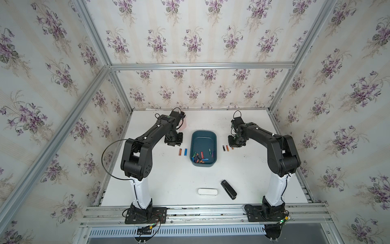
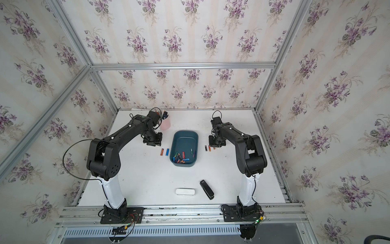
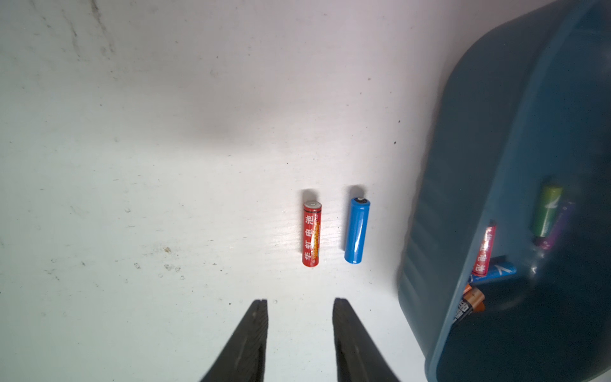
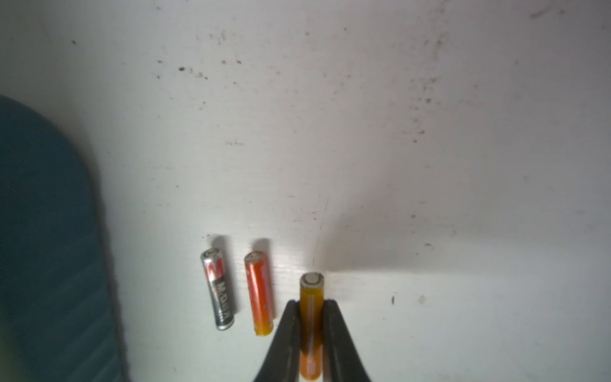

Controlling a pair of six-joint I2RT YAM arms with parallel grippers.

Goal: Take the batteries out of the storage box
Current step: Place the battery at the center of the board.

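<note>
Clamping yellow batt. (image 4: 310,287), R pincer (image 4: 311,302) low

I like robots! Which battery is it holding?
The yellow battery, pinched in the right gripper. The others lie loose on the table or in the box.

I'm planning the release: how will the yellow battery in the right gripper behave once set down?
Likely rolls: the yellow battery is a smooth cylinder, the table flat. Probably rigid: metal end cap. Glossy sleeve may slip.
</note>
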